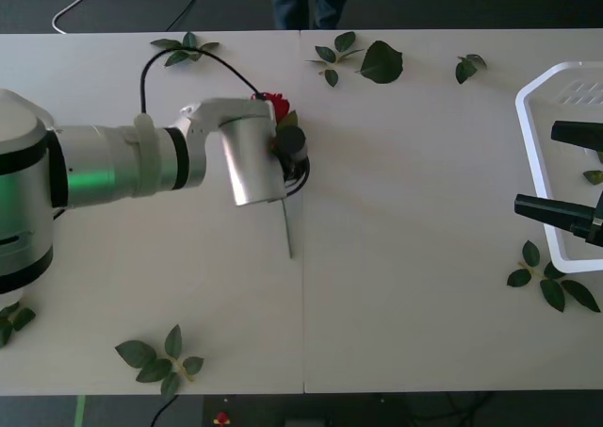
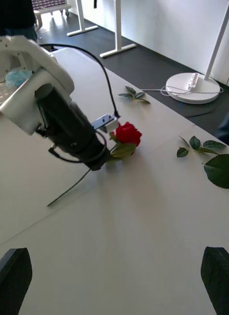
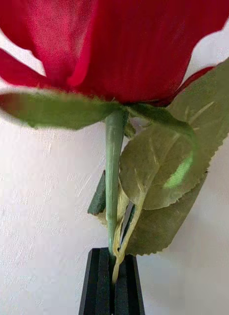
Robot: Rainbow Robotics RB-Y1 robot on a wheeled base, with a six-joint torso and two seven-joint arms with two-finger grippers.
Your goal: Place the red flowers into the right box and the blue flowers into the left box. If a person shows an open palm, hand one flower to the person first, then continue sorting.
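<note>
Right now the left claw (image 1: 283,154) is clamping a rose (image 1: 274,104) by its stem (image 3: 113,177), just below the bloom, at the middle of the table (image 1: 405,257). The stem is running from the bloom at the far side back toward the near side, its free end poking out beneath the wrist and lying on the table. The right box (image 1: 533,154) is sitting well off to the right, so the rose's coming trip looks to be a long sideways carry across the table, with the stem crosswise to that path. The right claw (image 1: 558,172) is hanging open over that box, much nearer to it than the left. The bloom is looking soft and deep red, the stem thin and smooth, the leaves matte and serrated; the box is hard white plastic with a raised rim. Loose leaf sprigs (image 1: 160,359) are lying scattered about.
</note>
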